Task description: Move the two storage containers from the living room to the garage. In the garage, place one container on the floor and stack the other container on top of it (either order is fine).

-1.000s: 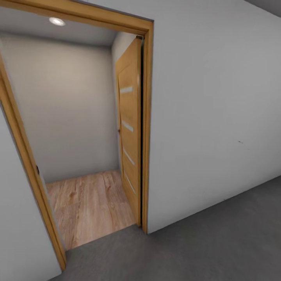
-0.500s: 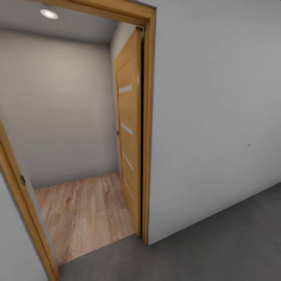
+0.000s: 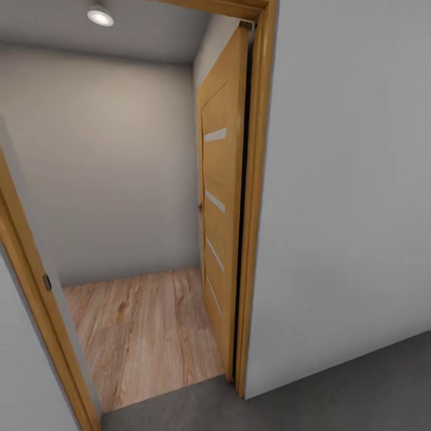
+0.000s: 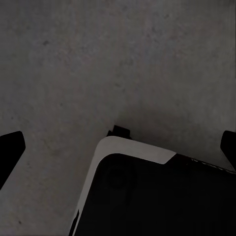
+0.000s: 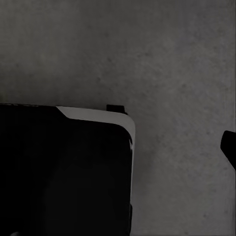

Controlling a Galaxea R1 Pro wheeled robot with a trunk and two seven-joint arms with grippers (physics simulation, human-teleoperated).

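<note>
**At the doorway, on the grey floor**

From my head view I face an open doorway with a wooden frame (image 3: 256, 197). A wooden door (image 3: 222, 227) with pale horizontal slats stands swung inward against the right side of the opening. Beyond the threshold lie light wood planks (image 3: 140, 329), a plain pale wall (image 3: 108, 173) and a round ceiling light (image 3: 100, 15). On my side, a grey wall (image 3: 353, 191) runs to the right of the frame, and the dark grey floor (image 3: 335, 395) meets the planks at the threshold.

My left wrist view looks down on that rough floor, with a dark, pale-edged corner of my base (image 4: 157, 196) below it. My left end effector (image 4: 118, 147) shows two dark fingertips (image 4: 10, 147) far apart at the picture's edges, released and grasping nothing. In the right wrist view, one fingertip (image 5: 228, 147) of my right end effector appears at the edge; I cannot tell whether it is released or clenched.

The two storage containers cannot be placed from here.
</note>
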